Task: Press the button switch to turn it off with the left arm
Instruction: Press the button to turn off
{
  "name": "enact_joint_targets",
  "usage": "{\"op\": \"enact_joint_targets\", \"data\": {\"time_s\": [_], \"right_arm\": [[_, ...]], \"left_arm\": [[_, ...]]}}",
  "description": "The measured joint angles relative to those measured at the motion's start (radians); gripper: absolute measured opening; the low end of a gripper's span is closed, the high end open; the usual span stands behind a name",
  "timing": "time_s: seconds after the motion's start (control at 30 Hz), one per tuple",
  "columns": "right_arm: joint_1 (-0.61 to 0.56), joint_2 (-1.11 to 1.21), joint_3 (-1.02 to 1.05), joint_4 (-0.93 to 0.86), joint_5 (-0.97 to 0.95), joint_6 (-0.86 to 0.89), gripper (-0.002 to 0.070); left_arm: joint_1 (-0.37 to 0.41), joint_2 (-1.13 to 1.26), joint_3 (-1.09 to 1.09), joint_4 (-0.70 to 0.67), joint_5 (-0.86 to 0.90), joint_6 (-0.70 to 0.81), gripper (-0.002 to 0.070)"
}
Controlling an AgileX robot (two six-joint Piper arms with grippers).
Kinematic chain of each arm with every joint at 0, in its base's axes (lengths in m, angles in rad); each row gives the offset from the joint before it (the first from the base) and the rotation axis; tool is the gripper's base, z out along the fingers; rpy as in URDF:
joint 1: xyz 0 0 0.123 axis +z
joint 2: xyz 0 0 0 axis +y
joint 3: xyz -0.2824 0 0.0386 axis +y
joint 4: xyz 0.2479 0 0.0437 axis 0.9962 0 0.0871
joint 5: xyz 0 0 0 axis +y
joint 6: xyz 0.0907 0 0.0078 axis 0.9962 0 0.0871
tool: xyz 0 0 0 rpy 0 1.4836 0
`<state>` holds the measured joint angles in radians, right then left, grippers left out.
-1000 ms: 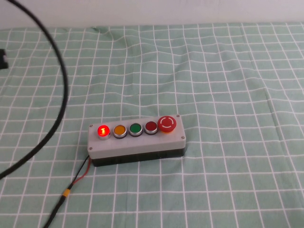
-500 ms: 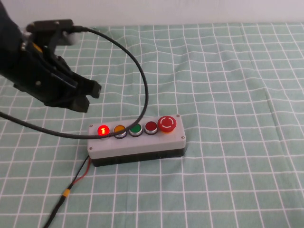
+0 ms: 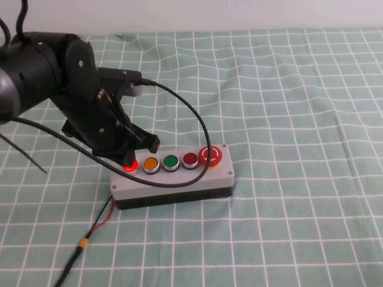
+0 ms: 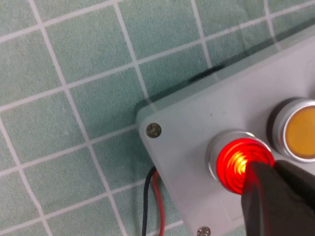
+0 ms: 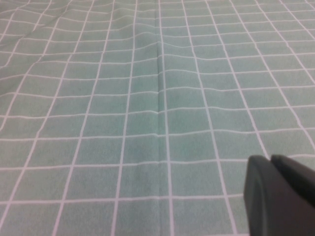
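The grey five-button box (image 3: 179, 179) lies on the checked cloth. Its leftmost button, the light-red button switch (image 3: 130, 167), glows red; it also shows in the left wrist view (image 4: 236, 160). My left arm (image 3: 54, 84) reaches over the box's left end. My left gripper (image 4: 268, 169) is shut, its tip resting on the glowing button's edge. My right gripper (image 5: 269, 164) is shut and empty over bare cloth; it does not show in the high view.
On the box, an orange button (image 3: 151, 163), a green button (image 3: 171, 161), a dark red button (image 3: 190, 159) and a large red mushroom button (image 3: 210, 156) follow to the right. Red and black wires (image 3: 99, 221) leave the box's left front. A black cable (image 3: 197, 149) loops over the box.
My left arm has come in from the left and moved down and right onto the box's left end. The button glows red throughout.
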<state>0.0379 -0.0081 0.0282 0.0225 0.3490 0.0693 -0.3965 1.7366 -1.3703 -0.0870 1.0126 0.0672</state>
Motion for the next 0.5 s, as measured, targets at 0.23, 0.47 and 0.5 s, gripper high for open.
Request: {"op": "enact_joint_targets", "data": {"time_s": [0.23, 0.47, 0.5], "right_arm": [[0.0, 0.0, 0.0, 0.0, 0.0, 0.0, -0.0017], [0.0, 0.0, 0.0, 0.0, 0.0, 0.0, -0.0017], [0.0, 0.0, 0.0, 0.0, 0.0, 0.0, -0.0017]], "left_arm": [[0.0, 0.03, -0.007, 0.012, -0.007, -0.002, -0.0002], [0.0, 0.054, -0.021, 0.014, 0.008, -0.005, -0.0002], [0.0, 0.054, -0.023, 0.014, 0.008, -0.009, -0.0002]]}}
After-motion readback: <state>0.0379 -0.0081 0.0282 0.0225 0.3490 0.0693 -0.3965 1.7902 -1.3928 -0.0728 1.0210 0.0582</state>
